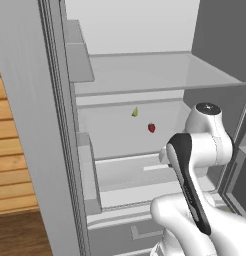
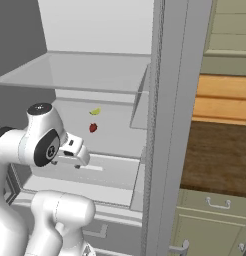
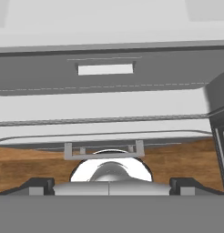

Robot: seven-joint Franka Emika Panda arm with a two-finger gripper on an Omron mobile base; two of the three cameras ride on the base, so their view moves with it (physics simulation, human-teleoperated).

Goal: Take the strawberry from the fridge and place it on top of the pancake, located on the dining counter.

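Observation:
The fridge (image 1: pixel 145 75) stands open in front of me, showing its pale grey shelves. On the middle shelf lies the tiny red strawberry (image 1: pixel 151 127) (image 2: pixel 93 127), just right of and below a small yellow-green fruit (image 1: pixel 135 112) (image 2: pixel 95 111). My hand (image 2: pixel 74 152) hangs in front of that shelf, below the strawberry and apart from it, pointing downward. In the hand view my gripper (image 3: pixel 113 185) is open, its dark fingertips (image 3: pixel 38 185) far apart with nothing between them, looking down at the fridge's lower drawers. The pancake and the dining counter are out of view.
One open fridge door (image 1: pixel 30 125) with door bins stands close on the left, the other door (image 2: pixel 170 125) on the right. A glass shelf (image 2: pixel 85 75) spans above the fruit. Beyond the right door is a brown countertop (image 2: pixel 220 160) over green drawers.

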